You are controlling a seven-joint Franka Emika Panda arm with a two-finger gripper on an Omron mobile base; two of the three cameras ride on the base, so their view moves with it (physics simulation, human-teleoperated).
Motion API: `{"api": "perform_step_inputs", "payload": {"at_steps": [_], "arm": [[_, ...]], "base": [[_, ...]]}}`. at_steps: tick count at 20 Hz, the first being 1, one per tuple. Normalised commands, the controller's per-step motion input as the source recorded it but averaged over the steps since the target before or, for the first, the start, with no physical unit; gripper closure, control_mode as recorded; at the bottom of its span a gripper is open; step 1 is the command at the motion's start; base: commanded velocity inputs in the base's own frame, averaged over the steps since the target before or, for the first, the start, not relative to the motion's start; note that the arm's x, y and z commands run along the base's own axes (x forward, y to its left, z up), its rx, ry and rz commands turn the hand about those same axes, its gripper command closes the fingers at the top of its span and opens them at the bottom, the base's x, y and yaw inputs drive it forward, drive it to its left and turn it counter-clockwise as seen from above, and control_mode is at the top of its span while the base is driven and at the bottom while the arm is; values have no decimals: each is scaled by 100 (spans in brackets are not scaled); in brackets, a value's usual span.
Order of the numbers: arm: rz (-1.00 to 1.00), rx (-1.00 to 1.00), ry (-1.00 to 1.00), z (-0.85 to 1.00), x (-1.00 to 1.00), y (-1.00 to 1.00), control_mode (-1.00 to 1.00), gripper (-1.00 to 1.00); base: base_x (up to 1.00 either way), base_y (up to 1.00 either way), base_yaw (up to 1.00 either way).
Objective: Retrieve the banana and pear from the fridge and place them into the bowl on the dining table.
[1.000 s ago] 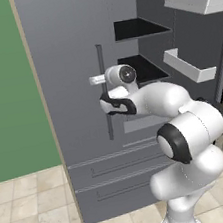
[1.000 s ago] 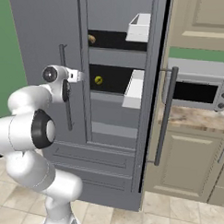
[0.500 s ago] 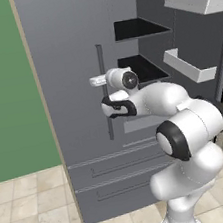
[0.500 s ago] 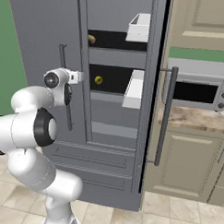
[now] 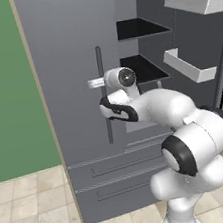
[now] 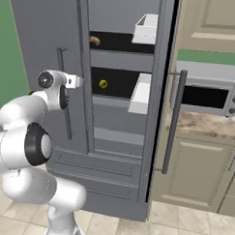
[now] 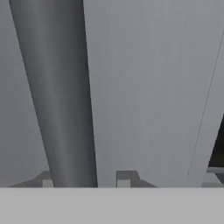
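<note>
1. Near the middle of the left base view, the gripper (image 5: 100, 82) sits right at the long thin handle (image 5: 104, 94) of the fridge's (image 5: 66, 64) left door.
2. Up close in the hand view, the handle (image 7: 61, 96) runs between the two finger tips (image 7: 124, 178), and they are not yet pinched onto it.
3. Over in the right base view, the right fridge door (image 6: 161, 92) stands wide open, with white bins (image 6: 145, 28) on its inner side.
4. High on the top black shelf, left of the upper bin, lies the banana (image 6: 95, 40).
5. One shelf lower sits the small yellow-green pear (image 6: 103, 83).
6. At the right of that view, a microwave (image 6: 208, 89) rests on a stone counter (image 6: 206, 125) above beige cabinets (image 6: 194, 171).
</note>
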Motion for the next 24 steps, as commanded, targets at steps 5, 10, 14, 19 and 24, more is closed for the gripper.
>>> {"api": "perform_step_inputs", "payload": {"at_steps": [5, 10, 14, 19, 24], "arm": [[-4, 0, 21, 30, -97, 28, -100, 100], [-3, 0, 12, 28, -100, 52, -100, 100], [-3, 0, 10, 47, -98, 48, -100, 100], [-1, 0, 9, 53, -79, 29, -100, -100], [0, 0, 3, 66, -69, 2, -100, -100]], "base": [[0, 0, 0], [0, 0, 0], [0, 0, 0], [0, 0, 0], [0, 0, 0]]}}
